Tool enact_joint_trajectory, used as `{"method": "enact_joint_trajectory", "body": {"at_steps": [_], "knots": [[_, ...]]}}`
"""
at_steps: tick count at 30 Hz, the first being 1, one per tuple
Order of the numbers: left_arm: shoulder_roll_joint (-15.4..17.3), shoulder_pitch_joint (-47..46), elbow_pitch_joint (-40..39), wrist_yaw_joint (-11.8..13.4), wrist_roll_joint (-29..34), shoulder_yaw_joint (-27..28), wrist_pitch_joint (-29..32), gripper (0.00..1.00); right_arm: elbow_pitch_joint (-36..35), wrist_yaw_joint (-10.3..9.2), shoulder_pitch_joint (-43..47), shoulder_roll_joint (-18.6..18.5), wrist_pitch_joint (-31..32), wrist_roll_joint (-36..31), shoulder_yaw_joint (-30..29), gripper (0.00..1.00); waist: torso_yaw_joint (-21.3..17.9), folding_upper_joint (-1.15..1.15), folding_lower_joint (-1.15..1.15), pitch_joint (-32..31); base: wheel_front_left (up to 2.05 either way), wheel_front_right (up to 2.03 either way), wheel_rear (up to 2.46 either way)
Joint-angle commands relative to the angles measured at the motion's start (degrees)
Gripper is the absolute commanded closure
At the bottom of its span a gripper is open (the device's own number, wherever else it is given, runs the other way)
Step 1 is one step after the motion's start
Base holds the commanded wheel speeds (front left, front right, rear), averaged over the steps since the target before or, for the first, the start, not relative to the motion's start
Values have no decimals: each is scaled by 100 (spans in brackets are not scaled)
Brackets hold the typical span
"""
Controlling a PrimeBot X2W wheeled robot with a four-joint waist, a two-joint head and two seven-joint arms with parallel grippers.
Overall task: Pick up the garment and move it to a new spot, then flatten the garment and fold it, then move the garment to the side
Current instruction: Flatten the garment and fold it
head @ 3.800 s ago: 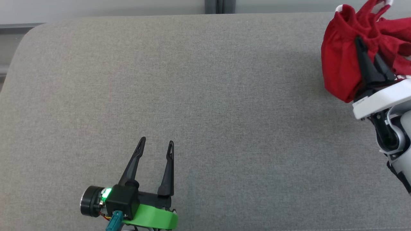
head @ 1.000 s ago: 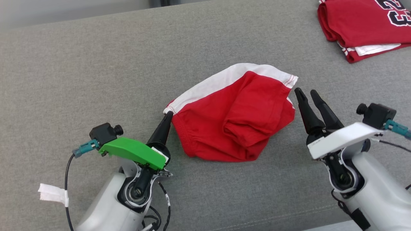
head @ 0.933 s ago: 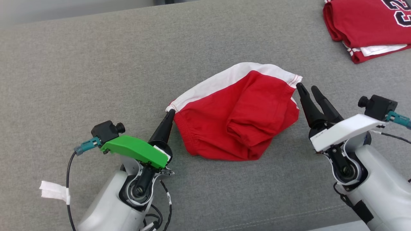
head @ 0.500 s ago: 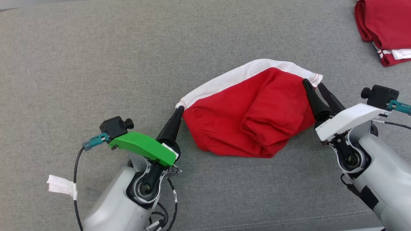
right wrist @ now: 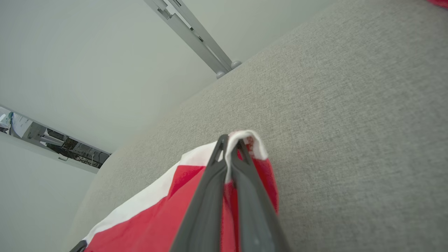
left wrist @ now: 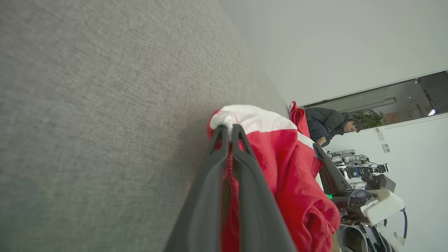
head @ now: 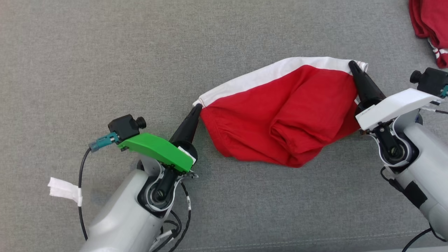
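The red cloth garment with a white band point(head: 287, 115) lies spread between both arms on the grey upholstered surface point(head: 105, 52). The left gripper point(head: 196, 108) is pinched tight on its left white corner. The right gripper point(head: 353, 66) is clamped on the right corner. Another red cloth point(head: 428, 24) lies well apart.

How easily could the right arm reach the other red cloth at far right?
Probably not yet: the right gripper is shut on a white corner of the garment, the left gripper on the opposite one. The other red cloth lies near, nothing between.
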Motion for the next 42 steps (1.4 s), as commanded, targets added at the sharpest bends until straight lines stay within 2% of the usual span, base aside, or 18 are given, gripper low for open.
{"method": "enact_joint_trajectory", "body": {"at_steps": [1, 9, 13, 18, 22, 27, 30, 34, 42], "knots": [[132, -179, 11, -10, 61, 9, -78, 100, -65, 3, -130, -94, -30, 10, 13, 100, 3, 0, 0, 35, 0, 0, 0], [733, -1523, -310, -10, 572, 213, -343, 100, -327, 3, -1169, -576, -49, -150, -228, 100, -201, 0, 0, 273, 0, 0, 0], [1075, -2686, -387, 20, 896, 351, -177, 100, -313, 2, -2083, -783, -51, -409, -226, 100, -346, 0, 0, 587, 0, 0, 0], [1361, -4383, -244, 114, 1335, 484, 156, 100, -50, 1, -3534, -759, -53, -816, -102, 100, -610, 0, 0, 1122, 0, 0, 0], [1401, -5726, 12, 113, 1858, 540, -64, 100, 212, -4, -4559, -662, -52, -1401, -483, 100, -713, 0, 0, 1552, 0, 0, 0], [1071, -6805, 299, 51, 2342, 568, -802, 100, 10, -6, -5267, -565, -50, -2297, -1360, 100, -561, 0, 0, 1973, 0, 0, 0], [899, -6691, 202, -3, 2415, 574, -987, 100, -390, -3, -5149, -620, -47, -2486, -1440, 100, -371, 0, 0, 2115, 0, 0, 0], [828, -5815, -373, -12, 2318, 576, -1028, 100, -882, -2, -4489, -811, -48, -2443, -1365, 100, -165, 0, 0, 2085, 0, 0, 0], [1002, -2708, -1750, -12, 2024, 530, -1029, 100, -1885, -1, -2098, -1225, -49, -2125, -1204, 100, 34, 0, 0, 1538, 0, 0, 0]]}}
